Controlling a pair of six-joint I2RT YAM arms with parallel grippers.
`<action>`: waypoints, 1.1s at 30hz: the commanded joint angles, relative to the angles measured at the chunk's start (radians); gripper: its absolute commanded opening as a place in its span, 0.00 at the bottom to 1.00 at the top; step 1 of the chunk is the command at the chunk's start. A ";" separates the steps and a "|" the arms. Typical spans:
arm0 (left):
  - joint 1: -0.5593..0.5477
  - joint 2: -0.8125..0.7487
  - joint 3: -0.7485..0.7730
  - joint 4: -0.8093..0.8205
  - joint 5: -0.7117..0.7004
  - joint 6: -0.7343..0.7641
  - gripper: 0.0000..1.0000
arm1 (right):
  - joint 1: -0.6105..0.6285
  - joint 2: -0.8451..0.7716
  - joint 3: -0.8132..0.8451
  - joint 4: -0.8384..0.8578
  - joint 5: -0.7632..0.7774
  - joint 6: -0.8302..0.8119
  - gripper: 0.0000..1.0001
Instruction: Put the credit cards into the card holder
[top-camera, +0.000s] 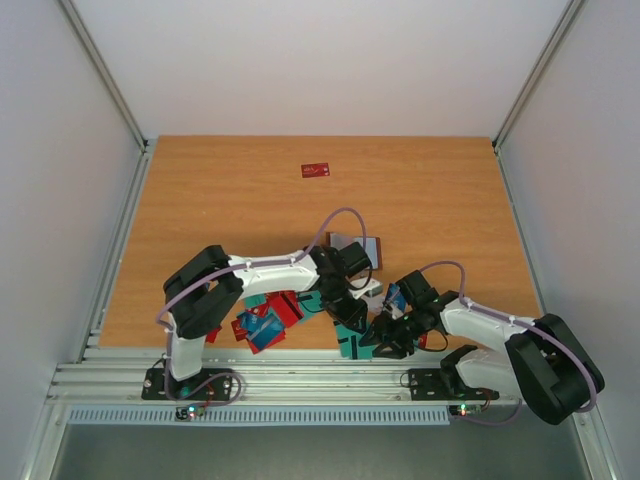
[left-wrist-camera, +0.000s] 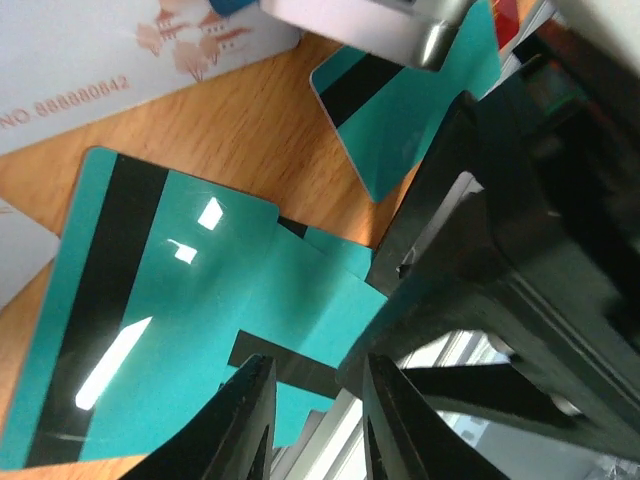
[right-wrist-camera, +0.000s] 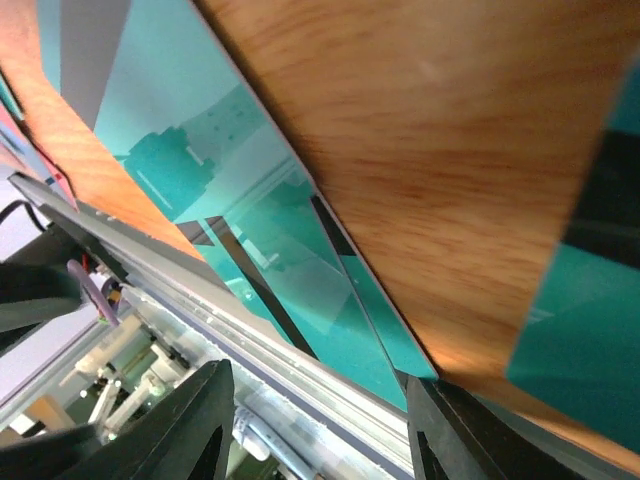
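Observation:
Several credit cards lie in a pile near the table's front edge: teal cards with black stripes (top-camera: 345, 335), red and blue ones (top-camera: 265, 322), and one red card (top-camera: 316, 170) alone far back. The teal cards fill the left wrist view (left-wrist-camera: 190, 310), and in the right wrist view (right-wrist-camera: 300, 280) they overhang the front edge. A brown and grey card holder (top-camera: 368, 247) lies open behind the left wrist. My left gripper (top-camera: 351, 320) (left-wrist-camera: 315, 420) is narrowly open and empty over the teal cards. My right gripper (top-camera: 384, 338) (right-wrist-camera: 320, 430) is half open and empty at the front edge.
The two grippers are close together; the right one's black body (left-wrist-camera: 520, 230) fills the right of the left wrist view. A white numbered card (left-wrist-camera: 110, 60) lies behind the teal ones. An aluminium rail (top-camera: 300, 378) runs along the table's front edge. Side walls enclose the table.

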 joint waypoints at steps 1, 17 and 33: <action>-0.010 0.043 -0.034 0.056 0.050 -0.024 0.26 | 0.008 0.058 -0.041 0.031 0.008 0.010 0.49; -0.010 0.131 -0.067 0.091 0.039 -0.054 0.21 | 0.013 -0.010 -0.024 -0.100 0.023 -0.053 0.52; 0.034 0.104 -0.120 0.161 0.111 -0.105 0.20 | 0.082 -0.063 -0.160 0.154 0.097 0.065 0.48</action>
